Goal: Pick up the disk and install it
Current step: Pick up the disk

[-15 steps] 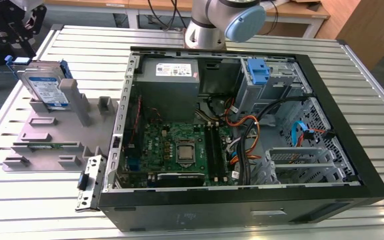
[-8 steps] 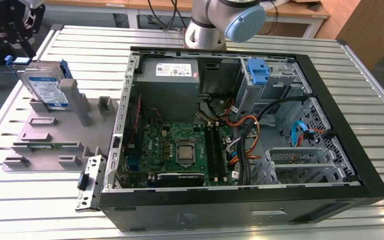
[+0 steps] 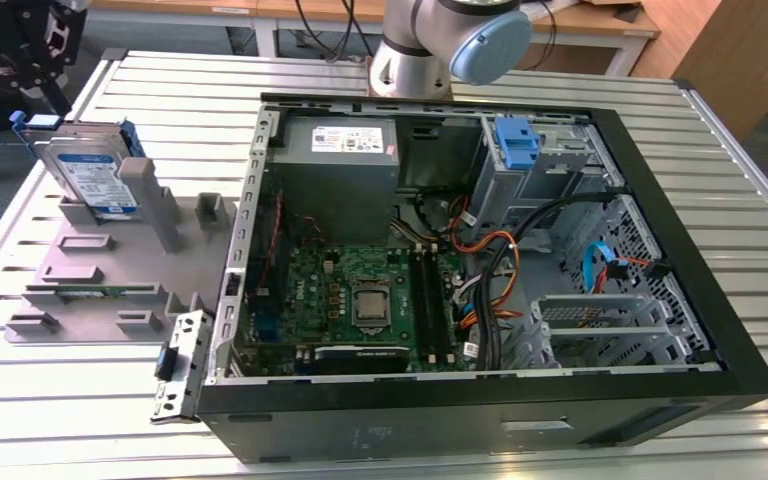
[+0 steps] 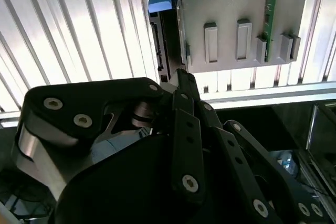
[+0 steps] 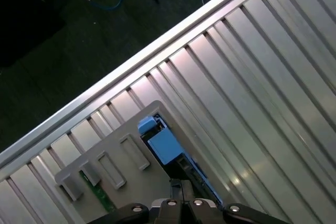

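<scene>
The disk (image 3: 91, 175) stands on edge in a slot of the grey holder (image 3: 91, 280) at the exterior view's left, its white-and-blue label facing out and blue rails around it. My gripper (image 3: 48, 90) hangs just above and behind it, dark against the background. In both wrist views I look down past the gripper at the disk's blue tab. In the second wrist view the gripper (image 4: 181, 74) is shut, and its tips sit near the disk's edge (image 4: 167, 40) without touching. In the first wrist view the gripper (image 5: 176, 184) sits close to the blue tab (image 5: 163, 145).
An open computer case (image 3: 491, 400) lies at the exterior view's right, with motherboard, cables, a grey power supply (image 3: 344, 150) and a bare blue bracket (image 3: 518, 145) at the drive bay. The ribbed metal table (image 3: 37, 420) surrounds the holder. A green memory stick (image 4: 271, 14) sits in the holder.
</scene>
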